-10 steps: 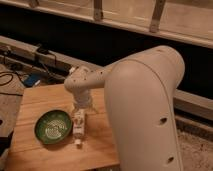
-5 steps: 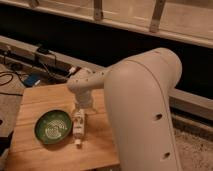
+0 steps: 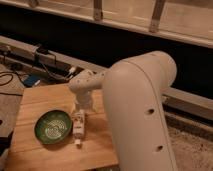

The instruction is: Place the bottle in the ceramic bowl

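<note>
The bottle (image 3: 78,128) is a slim cream plastic bottle lying on the wooden table (image 3: 35,100), its small white cap toward the front edge. The ceramic bowl (image 3: 52,127) is a round green bowl with pale rings, just left of the bottle and empty. My gripper (image 3: 80,113) hangs from the white arm directly over the bottle's far end, still a little above it.
My large white arm (image 3: 140,110) fills the right half of the view and hides the table's right side. Cables and a blue object (image 3: 31,80) lie on the floor behind the table's left corner. A dark wall and a rail run behind.
The gripper has come down slightly toward the bottle's far end. Bottle and bowl have not moved.
</note>
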Controlling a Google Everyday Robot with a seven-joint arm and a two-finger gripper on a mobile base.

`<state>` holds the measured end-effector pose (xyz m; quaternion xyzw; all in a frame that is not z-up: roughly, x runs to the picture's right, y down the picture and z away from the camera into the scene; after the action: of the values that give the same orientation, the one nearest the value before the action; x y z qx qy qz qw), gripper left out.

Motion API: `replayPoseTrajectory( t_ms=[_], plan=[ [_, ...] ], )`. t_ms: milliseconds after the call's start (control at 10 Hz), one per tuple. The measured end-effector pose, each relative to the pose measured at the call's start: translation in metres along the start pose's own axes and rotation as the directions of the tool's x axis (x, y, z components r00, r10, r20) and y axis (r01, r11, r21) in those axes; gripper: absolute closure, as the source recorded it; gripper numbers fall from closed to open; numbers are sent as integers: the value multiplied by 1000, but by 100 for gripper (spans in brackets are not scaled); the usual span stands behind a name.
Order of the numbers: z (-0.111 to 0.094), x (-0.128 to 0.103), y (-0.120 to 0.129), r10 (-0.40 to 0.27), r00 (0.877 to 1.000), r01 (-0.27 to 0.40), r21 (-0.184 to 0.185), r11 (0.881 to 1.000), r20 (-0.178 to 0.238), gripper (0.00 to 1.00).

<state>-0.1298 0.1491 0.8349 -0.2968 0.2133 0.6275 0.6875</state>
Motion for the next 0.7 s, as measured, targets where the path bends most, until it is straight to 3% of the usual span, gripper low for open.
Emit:
replayPoseTrajectory(
  t_ms=[400,700],
  plan=[
    [21,-2,21,-49,997,50,22,999,-51,20],
    [19,-2,18,-39,998,39,11,999,-40,20]
  ],
)
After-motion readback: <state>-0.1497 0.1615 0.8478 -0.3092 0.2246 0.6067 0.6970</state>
